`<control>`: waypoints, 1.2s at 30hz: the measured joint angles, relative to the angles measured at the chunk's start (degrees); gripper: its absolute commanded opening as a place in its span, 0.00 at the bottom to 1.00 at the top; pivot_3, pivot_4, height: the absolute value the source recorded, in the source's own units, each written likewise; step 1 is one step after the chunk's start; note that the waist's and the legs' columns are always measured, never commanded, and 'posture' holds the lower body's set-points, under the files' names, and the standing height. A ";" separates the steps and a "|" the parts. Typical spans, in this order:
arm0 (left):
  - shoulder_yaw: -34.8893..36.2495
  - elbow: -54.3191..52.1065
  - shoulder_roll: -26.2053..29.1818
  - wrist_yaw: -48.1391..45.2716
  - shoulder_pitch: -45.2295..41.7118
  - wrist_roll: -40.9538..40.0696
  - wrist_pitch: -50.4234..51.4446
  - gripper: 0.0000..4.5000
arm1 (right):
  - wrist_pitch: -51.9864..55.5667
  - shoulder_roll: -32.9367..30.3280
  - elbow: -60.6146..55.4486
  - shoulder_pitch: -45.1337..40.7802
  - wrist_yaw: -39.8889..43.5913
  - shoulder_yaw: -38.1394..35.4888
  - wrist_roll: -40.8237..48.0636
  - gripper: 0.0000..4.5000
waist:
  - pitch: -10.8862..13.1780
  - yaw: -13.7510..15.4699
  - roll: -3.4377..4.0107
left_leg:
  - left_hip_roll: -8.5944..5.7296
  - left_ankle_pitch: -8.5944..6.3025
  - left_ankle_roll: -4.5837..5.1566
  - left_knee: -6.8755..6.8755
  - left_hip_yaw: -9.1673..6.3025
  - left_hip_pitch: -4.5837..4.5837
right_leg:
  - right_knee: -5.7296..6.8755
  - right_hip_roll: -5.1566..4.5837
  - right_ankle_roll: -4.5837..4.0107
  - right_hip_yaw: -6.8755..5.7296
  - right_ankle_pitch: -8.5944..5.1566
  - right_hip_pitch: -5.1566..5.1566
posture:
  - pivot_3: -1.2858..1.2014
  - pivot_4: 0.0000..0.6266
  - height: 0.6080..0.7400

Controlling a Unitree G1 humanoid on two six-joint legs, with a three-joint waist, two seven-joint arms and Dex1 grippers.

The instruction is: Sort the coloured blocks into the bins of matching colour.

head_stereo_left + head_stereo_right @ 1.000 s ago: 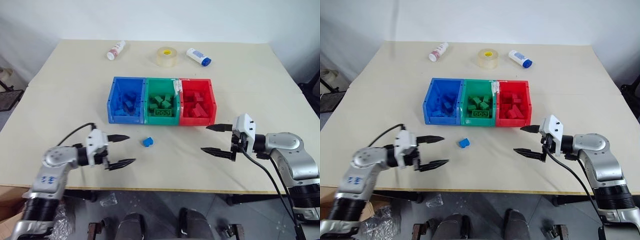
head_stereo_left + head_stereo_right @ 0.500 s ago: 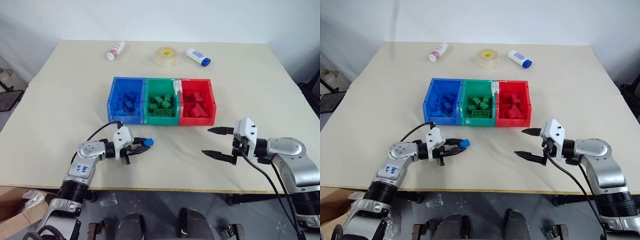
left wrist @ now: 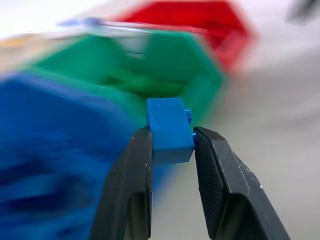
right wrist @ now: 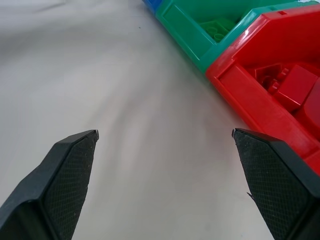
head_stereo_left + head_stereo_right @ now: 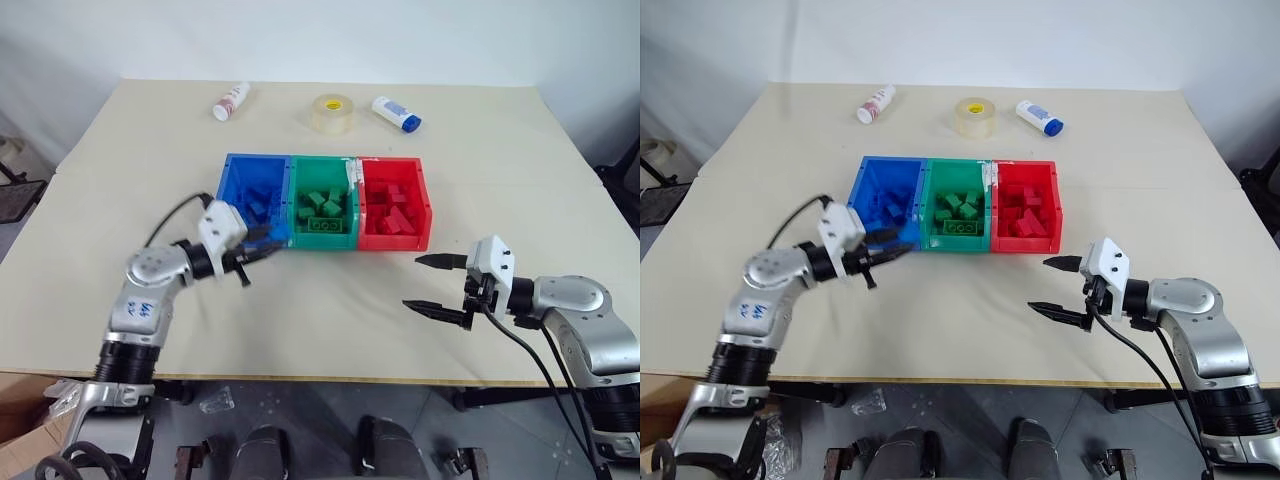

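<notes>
Left tool (image 3: 170,137) has its two black fingers (image 3: 132,180) clamped tight on a blue block (image 3: 169,129), and in the left eye view that grip sits left of centre, right at the front edge of the blue bin (image 5: 232,190), near the corner where it meets the green bin (image 5: 322,231). The block is up off the desk (image 5: 330,310), pinched between the pads, studs facing out to one side.

Over at lower right, the right tool (image 5: 437,283) hangs above bare desk with its jaws spread wide, nothing between them. It is in front of the red bin (image 5: 425,205), apart from it, tips pointing toward the middle of the frame. The right wrist view shows the two fingertips (image 4: 75,165) far apart, with the red bin's front wall ahead of them and red blocks (image 4: 295,87) piled inside.

The three bins stand joined in a row at centre: blue on the left, green in the middle, red on the right. Blue blocks (image 5: 258,203) lie in the blue one, green blocks (image 5: 323,205) in the green.

Along the top of the frame, well behind the bins, a white bottle (image 5: 231,101), a tape roll (image 5: 333,113) and a second white bottle with a blue cap (image 5: 396,113) are lined up.
</notes>
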 measured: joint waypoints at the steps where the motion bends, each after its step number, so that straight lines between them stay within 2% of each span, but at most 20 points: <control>1: 1.34 2.10 0.14 2.10 -2.50 0.14 0.22 0.19 | -0.02 0.26 0.00 -0.41 0.07 0.00 0.44 1.00 | 0.00 0.01 0.00 | 0.00 0.00 0.00 0.01 -0.01 -0.01 | -0.02 0.00 0.01 -0.01 0.00 0.01 | 0.52 0.24 1.00; 3: 2.77 5.20 0.85 4.45 -5.47 0.60 -0.40 0.35 | -0.16 0.50 0.04 -1.13 0.11 -0.10 1.19 1.00 | 0.00 0.00 0.00 | -0.01 -0.01 0.01 -0.01 -0.01 0.01 | -0.04 0.00 0.03 0.00 0.02 0.04 | 0.52 0.24 1.00; 4: 3.21 6.95 0.99 5.26 -6.35 0.87 -0.92 0.39 | -0.22 0.75 0.07 -1.49 0.19 -0.32 1.61 1.00 | 0.00 0.00 0.00 | -0.01 -0.01 0.01 -0.02 0.00 0.01 | -0.07 0.00 0.04 -0.01 0.02 0.04 | 0.52 0.24 1.00; 6: 3.48 10.76 0.77 6.29 -7.32 1.19 -1.77 0.55 | -0.46 1.56 0.12 -2.33 0.52 -1.37 3.11 1.00 | 0.00 0.00 0.00 | -0.02 -0.01 0.01 -0.04 0.00 0.00 | -0.08 0.00 0.05 -0.01 0.02 0.04 | 0.52 0.24 1.00; 8: 3.22 14.33 0.59 6.25 -7.60 1.65 -2.83 0.71 | -0.66 1.64 0.12 -2.95 1.00 -2.10 4.21 1.00 | 0.01 -0.01 -0.02 | -0.02 -0.01 0.01 -0.03 0.01 -0.01 | -0.08 0.01 0.05 -0.02 0.02 0.03 | 0.52 0.24 1.00; 12: 2.63 17.02 0.59 4.32 -8.24 1.88 -4.20 0.97 | -0.72 1.64 0.72 -3.57 1.21 -2.12 4.44 1.00 | 0.02 0.00 -0.04 | -0.02 -0.01 0.01 0.00 0.01 -0.02 | -0.07 0.01 0.05 -0.01 0.03 0.03 | 0.52 0.24 1.00; 18: 3.02 12.91 1.20 -3.84 -6.56 -2.59 -2.18 0.99 | -0.78 1.64 2.23 -4.64 1.69 -1.92 4.36 1.00 | 0.02 -0.09 -0.03 | -0.02 -0.01 0.01 -0.02 0.02 -0.02 | -0.07 0.01 0.05 0.00 0.03 0.02 | 0.52 0.24 1.00; 21: 6.20 3.93 2.05 -6.52 -0.80 -8.23 0.40 0.99 | -0.96 1.33 2.96 -5.59 2.85 -1.76 4.22 1.00 | 0.02 -0.72 -0.03 | 0.00 -0.01 0.01 -0.06 0.04 0.00 | -0.05 0.01 0.05 0.03 0.03 0.00 | 0.52 0.24 1.00; 27: 11.70 -6.64 9.92 -14.33 15.60 -15.40 6.03 0.99 | -1.59 -1.04 6.87 -6.59 6.55 -1.65 3.27 1.00 | 0.02 -1.59 -0.03 | 0.01 -0.02 0.00 -0.13 0.06 0.06 | -0.06 0.01 0.05 0.08 0.02 -0.01 | 0.52 0.24 1.00; 31: 15.07 -7.76 12.59 -19.63 25.16 -16.38 4.06 0.99 | -2.61 -2.62 10.67 -7.75 9.26 -1.59 2.32 1.00 | 0.03 -1.31 -0.02 | 0.02 -0.03 0.00 -0.11 0.05 0.05 | -0.06 0.00 0.04 0.07 0.02 -0.02 | 0.52 0.24 1.00; 36: 18.78 -4.48 14.23 -21.91 28.00 -16.42 0.89 0.99 | -4.09 -3.85 15.69 -8.76 11.49 -1.58 0.51 1.00 | 0.03 -1.07 -0.02 | 0.02 -0.06 0.02 -0.07 0.06 0.04 | -0.05 -0.02 0.03 0.07 0.01 -0.01 | 0.52 0.24 1.00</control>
